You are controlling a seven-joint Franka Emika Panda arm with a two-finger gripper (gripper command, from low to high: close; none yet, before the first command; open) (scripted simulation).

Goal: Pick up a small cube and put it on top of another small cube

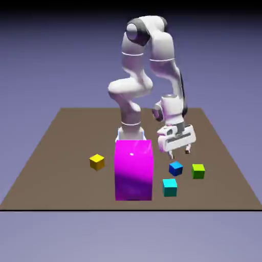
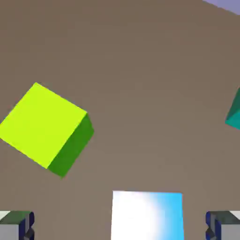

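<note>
The small dark-blue cube (image 1: 175, 168) rests on the table to the exterior view's right of the big magenta block. My gripper (image 1: 179, 151) hangs open just above it, not touching it. In the hand view the cube's top (image 2: 147, 215) shows washed out white-blue at the bottom edge, between my two grey fingertips (image 2: 16, 227), which stand wide apart; the gripper (image 2: 120, 229) holds nothing. A green cube (image 1: 198, 171) (image 2: 44, 126) lies close beside the blue one. A cyan cube (image 1: 170, 187) (image 2: 234, 112) lies nearer the table's front edge.
The tall magenta block (image 1: 133, 170) stands apart from the blue cube, clear of my hand. A yellow cube (image 1: 96, 161) lies on the block's other side. The brown table (image 1: 61, 133) ends just past the cyan cube.
</note>
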